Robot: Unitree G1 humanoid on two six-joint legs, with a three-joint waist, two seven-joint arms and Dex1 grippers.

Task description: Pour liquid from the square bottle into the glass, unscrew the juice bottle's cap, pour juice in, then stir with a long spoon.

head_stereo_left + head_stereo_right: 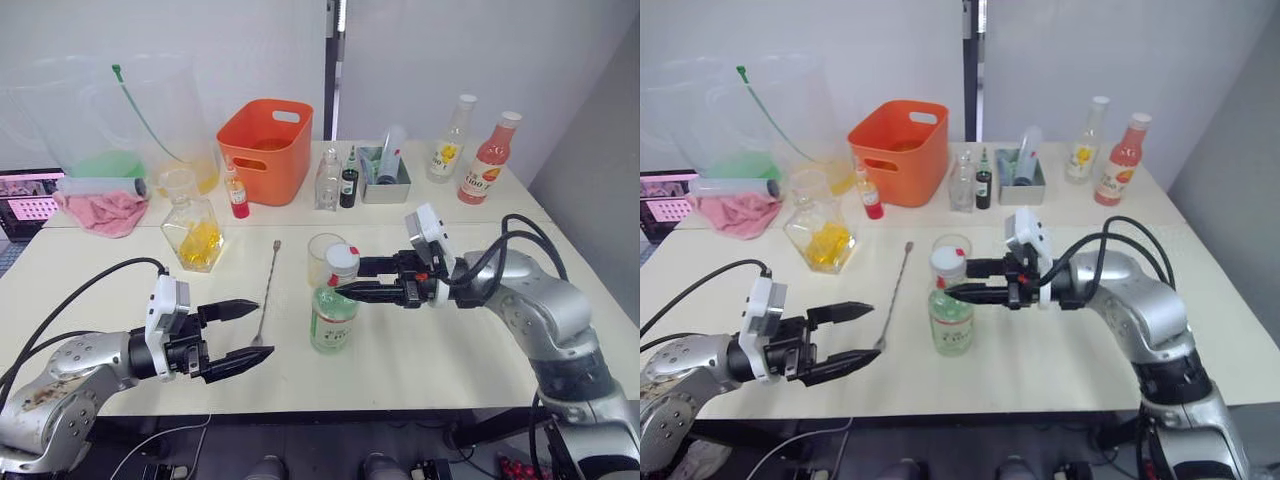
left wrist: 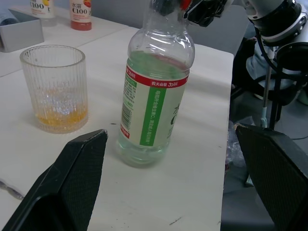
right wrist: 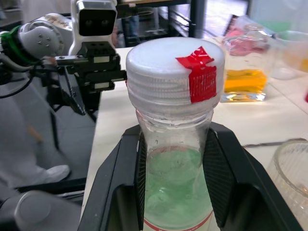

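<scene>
In the middle of the pale surface (image 1: 450, 350) stands the tall clear juice bottle with a green label (image 1: 333, 318), its round white cap (image 1: 342, 259) still on. The right gripper (image 1: 352, 279) has its 2 black fingers around the neck. The left gripper (image 1: 242, 334) is wide open and empty. The left wrist view shows a little yellow liquid (image 2: 57, 118) in the ribbed clear glass (image 2: 54, 86), so the first pour looks done. Juice and stirring are left.

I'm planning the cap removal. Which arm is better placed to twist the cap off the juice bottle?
The left. The right gripper already clamps the juice bottle at its neck, just under the cap, steadying it. The left gripper hangs open and free beside the bottle, so it seems better placed to reach the cap.
</scene>
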